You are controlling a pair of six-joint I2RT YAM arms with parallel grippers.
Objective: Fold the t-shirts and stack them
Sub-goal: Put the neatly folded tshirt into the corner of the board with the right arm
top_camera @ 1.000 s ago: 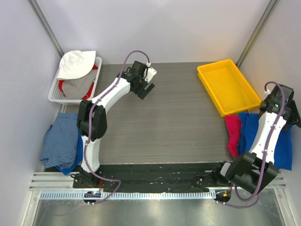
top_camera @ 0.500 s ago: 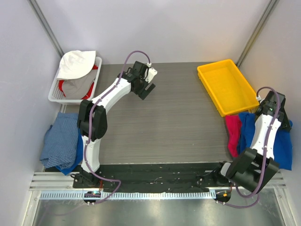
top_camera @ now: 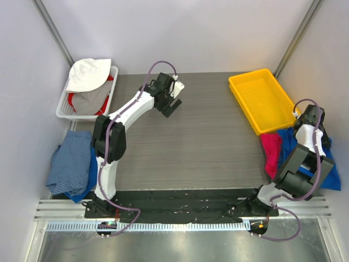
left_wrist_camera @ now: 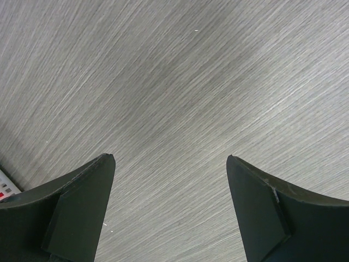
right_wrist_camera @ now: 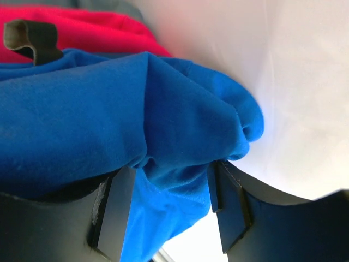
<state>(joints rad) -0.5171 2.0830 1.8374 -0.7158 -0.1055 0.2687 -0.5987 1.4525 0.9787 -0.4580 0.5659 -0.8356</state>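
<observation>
A royal blue t-shirt lies crumpled at the table's right edge, with a magenta t-shirt beside it on its left. My right gripper is down on the blue pile. In the right wrist view its jaws stand apart with a bunched fold of blue cloth filling the gap and touching both pads. The magenta cloth shows behind it. My left gripper hovers over the far middle of the table, open and empty, only bare tabletop under it.
A yellow tray stands at the back right, just beyond the shirts. A white basket with white, grey and red cloth sits at the back left. A blue chequered cloth hangs off the table's left side.
My right arm has swung in from the far right and come down onto the blue t-shirt. The left arm has hardly moved.
</observation>
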